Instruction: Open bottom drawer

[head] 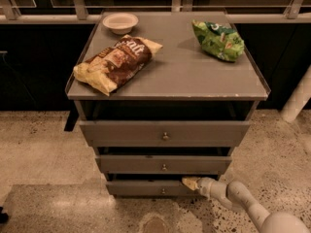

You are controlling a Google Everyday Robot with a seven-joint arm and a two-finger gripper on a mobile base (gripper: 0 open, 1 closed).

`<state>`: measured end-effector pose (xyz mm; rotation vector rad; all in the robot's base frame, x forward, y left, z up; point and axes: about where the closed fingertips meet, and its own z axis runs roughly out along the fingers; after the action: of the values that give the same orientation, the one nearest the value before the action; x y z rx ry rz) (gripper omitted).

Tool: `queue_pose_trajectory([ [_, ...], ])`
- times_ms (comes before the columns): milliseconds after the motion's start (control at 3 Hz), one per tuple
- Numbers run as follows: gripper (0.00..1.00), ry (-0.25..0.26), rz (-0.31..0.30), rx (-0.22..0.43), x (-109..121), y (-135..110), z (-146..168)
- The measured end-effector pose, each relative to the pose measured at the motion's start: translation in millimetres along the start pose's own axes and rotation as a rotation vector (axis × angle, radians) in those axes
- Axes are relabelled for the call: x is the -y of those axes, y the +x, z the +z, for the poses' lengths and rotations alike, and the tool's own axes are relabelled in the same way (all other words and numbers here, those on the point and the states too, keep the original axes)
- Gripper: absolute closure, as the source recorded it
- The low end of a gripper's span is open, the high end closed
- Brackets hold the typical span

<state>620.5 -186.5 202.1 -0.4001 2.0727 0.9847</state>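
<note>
The arm [243, 200] enters from the lower right corner. It is made of smooth, pale, rounded segments and runs low over the floor [43, 149], angled up and to the left. The floor is speckled, polished stone.

The hand [190, 182] is a tan, tapered tip at the end of the arm. It points left and lies against the upper right edge of the bottom drawer [141, 188]. It cannot be told whether the hand is apart or together.

The bottom drawer is the lowest and narrowest of three fronts in the grey bench [194, 76]. Its front is flat, matte and thin, with a small round brass knob [163, 191] at its centre. A dark gap runs along its top edge.

Above it is the middle drawer [131, 164], wider and of the same flat grey finish. Above that is the top drawer [121, 132], the widest and tallest. Each has a centre brass knob. A dark open recess lies between the top drawer and the bench top.

The bench top is a smooth grey slab with a slightly raised rim. It carries:
- A brown bag [116, 62], crinkled and glossy, lying flat at front left.
- A green bag [218, 40], crumpled, at rear right.
- A bowl [120, 22], shallow, round and pale, at rear left.

A pale rail [43, 18] crosses behind the bench, in front of dark glass.
</note>
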Motion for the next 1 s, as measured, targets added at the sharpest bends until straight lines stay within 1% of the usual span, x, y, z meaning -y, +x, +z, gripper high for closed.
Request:
queue_pose_trajectory([
  [333, 1.0, 0.087, 0.073, -0.016, -0.5, 11.8, -26.0],
  [667, 1.0, 0.083, 0.071, -0.015, -1.1, 10.7, -25.1],
  [1000, 1.0, 0.093, 0.046, 0.02, 10.5, -21.8, -13.2],
])
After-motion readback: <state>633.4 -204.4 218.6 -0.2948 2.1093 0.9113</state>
